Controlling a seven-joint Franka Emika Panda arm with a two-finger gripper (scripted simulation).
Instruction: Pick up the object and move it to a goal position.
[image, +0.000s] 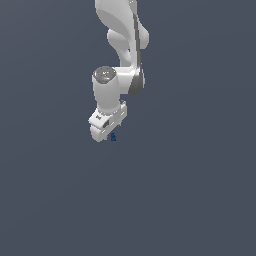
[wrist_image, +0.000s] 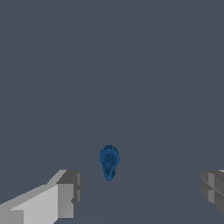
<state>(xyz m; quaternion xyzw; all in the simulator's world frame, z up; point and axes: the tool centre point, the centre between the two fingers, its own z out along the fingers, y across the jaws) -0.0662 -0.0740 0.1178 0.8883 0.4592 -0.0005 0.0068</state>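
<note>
The object (image: 113, 137) is a tiny dark-blue speck just below the white hand of the arm in the exterior view. In the wrist view the object (wrist_image: 109, 162) is a small blue rounded piece with a pointed end, lying on the grey surface. My gripper (wrist_image: 140, 192) is open, with one grey fingertip (wrist_image: 65, 194) on one side and the other fingertip (wrist_image: 213, 188) far apart on the other. The object lies in the gap between the fingers, touching neither. In the exterior view the gripper (image: 107, 136) hangs right over the object and the fingers are mostly hidden by the hand.
The white arm (image: 122, 55) comes down from the top of the exterior view. A plain dark grey surface (image: 190, 190) fills everything else.
</note>
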